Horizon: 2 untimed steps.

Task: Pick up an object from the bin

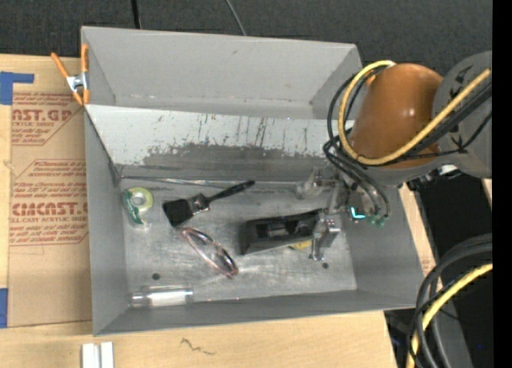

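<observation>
The end effector (pixel 323 234) stood low in the right part of the bin (pixel 224 70), just beside the right end of a black oblong thing (pixel 272 233) that lay on the bin floor near the middle. If it was wide or narrow, I could not tell. To the left lay a pair of glasses (pixel 210 251) and a black brush (pixel 200 202), near each other. A roll of tape (pixel 138 204) and a clear tube (pixel 163 297) lay well apart, by the left wall and the front edge.

The grey bin (pixel 112 278) holds a black block (pixel 272 234) beside the fingers (pixel 324 240); farther off, glasses (pixel 210 251), brush (pixel 200 202), tube (pixel 162 297) (and tape roll (pixel 138 205)).
</observation>
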{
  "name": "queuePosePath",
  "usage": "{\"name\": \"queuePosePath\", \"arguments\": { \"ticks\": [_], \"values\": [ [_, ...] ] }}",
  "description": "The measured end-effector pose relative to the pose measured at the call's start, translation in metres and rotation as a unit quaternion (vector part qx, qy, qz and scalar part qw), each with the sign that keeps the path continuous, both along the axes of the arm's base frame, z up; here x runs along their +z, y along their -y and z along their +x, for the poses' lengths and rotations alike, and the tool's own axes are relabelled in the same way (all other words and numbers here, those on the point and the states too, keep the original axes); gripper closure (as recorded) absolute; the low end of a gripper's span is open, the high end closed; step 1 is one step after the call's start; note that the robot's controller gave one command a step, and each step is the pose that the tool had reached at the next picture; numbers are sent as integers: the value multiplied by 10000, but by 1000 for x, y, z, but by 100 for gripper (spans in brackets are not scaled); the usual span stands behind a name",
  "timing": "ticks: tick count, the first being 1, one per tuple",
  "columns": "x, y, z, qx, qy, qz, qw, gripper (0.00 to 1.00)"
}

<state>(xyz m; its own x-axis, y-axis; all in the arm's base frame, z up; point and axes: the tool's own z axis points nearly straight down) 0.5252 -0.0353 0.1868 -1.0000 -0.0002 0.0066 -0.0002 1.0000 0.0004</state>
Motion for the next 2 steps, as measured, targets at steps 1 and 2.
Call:
{"name": "queuePosePath", "arguments": {
  "ticks": [1, 2],
  "values": [
    [4, 0, 2, 3, 38, -3, 10000, 0],
    [-67, -7, 10, -105, 110, 11, 9999, 100]
  ]
}}
